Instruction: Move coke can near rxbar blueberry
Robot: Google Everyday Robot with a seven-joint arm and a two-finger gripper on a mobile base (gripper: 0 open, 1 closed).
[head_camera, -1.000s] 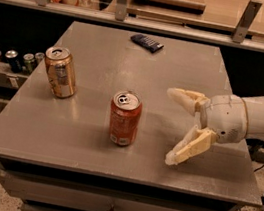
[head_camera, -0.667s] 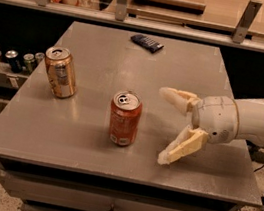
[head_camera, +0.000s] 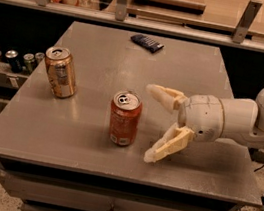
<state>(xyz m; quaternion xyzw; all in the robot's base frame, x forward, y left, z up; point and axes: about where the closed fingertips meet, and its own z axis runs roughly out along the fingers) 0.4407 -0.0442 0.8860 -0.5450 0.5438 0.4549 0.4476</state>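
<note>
Near front edge of bench (head_camera: 66,134) | holds cream two-finger gripper (head_camera: 149,123) beside upright red-orange coke can (head_camera: 124,119), fingers spread wide to straddle it, no contact | leaves flat navy rxbar blueberry wrapper (head_camera: 147,42) at far edge

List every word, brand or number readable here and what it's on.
No text is readable.
coke can: pale label patch near its base, blurred.
rxbar blueberry: faint light markings, too small.
gold can: markings blurred.
end effector, open beside the coke can: no marking.
</note>
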